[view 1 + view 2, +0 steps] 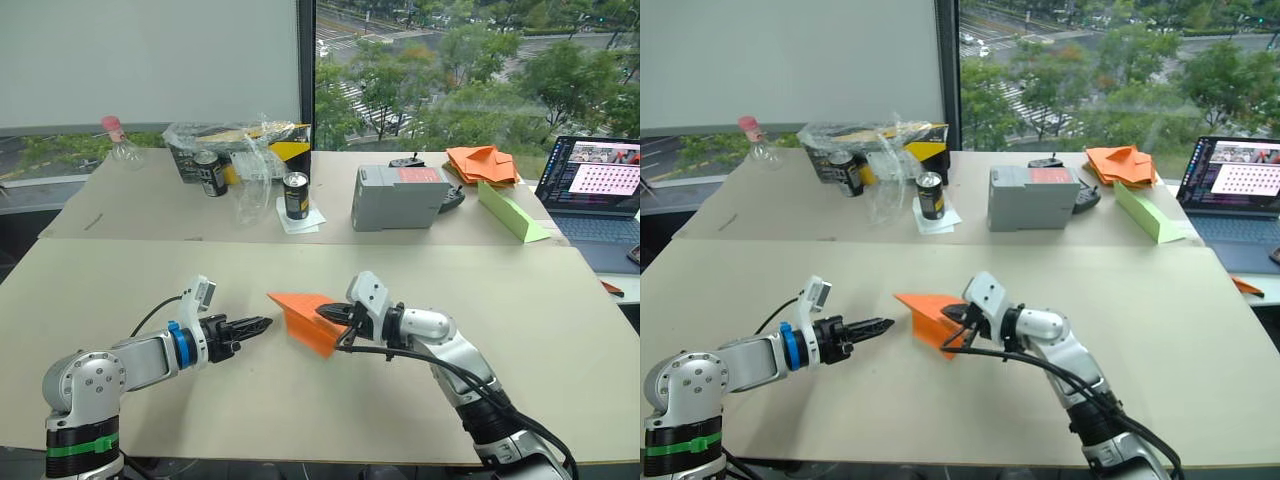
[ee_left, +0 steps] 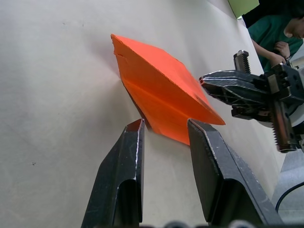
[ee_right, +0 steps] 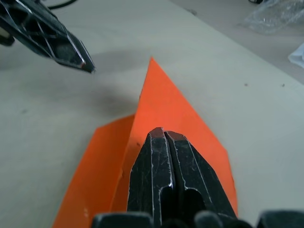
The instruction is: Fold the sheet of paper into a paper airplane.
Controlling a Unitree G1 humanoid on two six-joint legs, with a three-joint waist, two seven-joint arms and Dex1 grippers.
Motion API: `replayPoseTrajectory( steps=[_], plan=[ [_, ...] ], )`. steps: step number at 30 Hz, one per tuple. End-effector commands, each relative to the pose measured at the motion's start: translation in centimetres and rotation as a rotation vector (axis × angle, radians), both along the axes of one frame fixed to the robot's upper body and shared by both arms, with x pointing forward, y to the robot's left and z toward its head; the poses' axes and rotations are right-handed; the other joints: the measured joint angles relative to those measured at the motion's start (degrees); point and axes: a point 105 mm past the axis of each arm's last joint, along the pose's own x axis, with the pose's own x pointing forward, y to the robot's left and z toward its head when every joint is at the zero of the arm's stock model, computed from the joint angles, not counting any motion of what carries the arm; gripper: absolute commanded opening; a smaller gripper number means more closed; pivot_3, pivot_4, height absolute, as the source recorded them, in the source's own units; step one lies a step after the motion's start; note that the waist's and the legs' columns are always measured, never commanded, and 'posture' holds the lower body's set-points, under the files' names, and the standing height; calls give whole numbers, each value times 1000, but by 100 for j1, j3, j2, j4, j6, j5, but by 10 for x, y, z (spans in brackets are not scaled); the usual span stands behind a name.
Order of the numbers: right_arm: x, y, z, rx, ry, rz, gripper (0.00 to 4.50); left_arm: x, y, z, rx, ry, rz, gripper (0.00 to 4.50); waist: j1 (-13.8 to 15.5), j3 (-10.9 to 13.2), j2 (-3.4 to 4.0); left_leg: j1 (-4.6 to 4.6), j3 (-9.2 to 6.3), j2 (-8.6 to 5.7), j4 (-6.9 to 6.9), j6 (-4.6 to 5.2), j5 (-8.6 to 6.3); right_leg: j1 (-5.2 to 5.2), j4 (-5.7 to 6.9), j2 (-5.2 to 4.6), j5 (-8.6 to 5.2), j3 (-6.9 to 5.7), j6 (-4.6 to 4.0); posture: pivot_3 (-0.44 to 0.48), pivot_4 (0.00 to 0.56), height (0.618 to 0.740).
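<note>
The sheet of paper (image 1: 303, 316), bright orange and folded into a small pointed shape, lies in the middle of the near table (image 1: 120, 290), one flap raised off the surface. My right gripper (image 1: 339, 318) is shut on its right end, and the right wrist view has the closed fingertips (image 3: 164, 137) pressed together over the orange paper (image 3: 164, 99). My left gripper (image 1: 264, 323) hovers just left of the paper's point, apart from it. Its fingers (image 2: 133, 142) stand a little open with nothing between them, the paper (image 2: 161, 90) just beyond their tips.
The far table carries two cans (image 1: 296, 194), a crumpled plastic bag (image 1: 235, 140), a grey box (image 1: 398, 197), a heap of orange paper pieces (image 1: 482, 163), a long light-green paper wedge (image 1: 510, 212) and a laptop (image 1: 598, 185). A person in green (image 2: 266, 33) sits off to the right.
</note>
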Motion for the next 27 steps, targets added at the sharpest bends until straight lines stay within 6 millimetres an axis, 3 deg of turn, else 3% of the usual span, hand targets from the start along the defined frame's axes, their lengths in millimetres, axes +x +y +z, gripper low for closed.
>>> replayPoseTrajectory(
  steps=[1,8,27],
  plan=[
    [-5,5,15,17,-51,43,55,0,2,11,-2,-52,5,1518,0,0,0,0,0,0,0,0,0,0,0,0,0,0,0,0,150,740],
    [-8,3,-2,-42,-22,51,55,0,2,11,2,-53,11,1518,0,0,0,0,0,0,0,0,0,0,0,0,0,0,0,0,150,740],
    [-17,6,-23,-118,7,103,55,0,4,12,7,-58,17,1518,-1,0,0,1,0,0,0,-1,0,0,1,0,0,0,0,0,150,740]
  ],
)
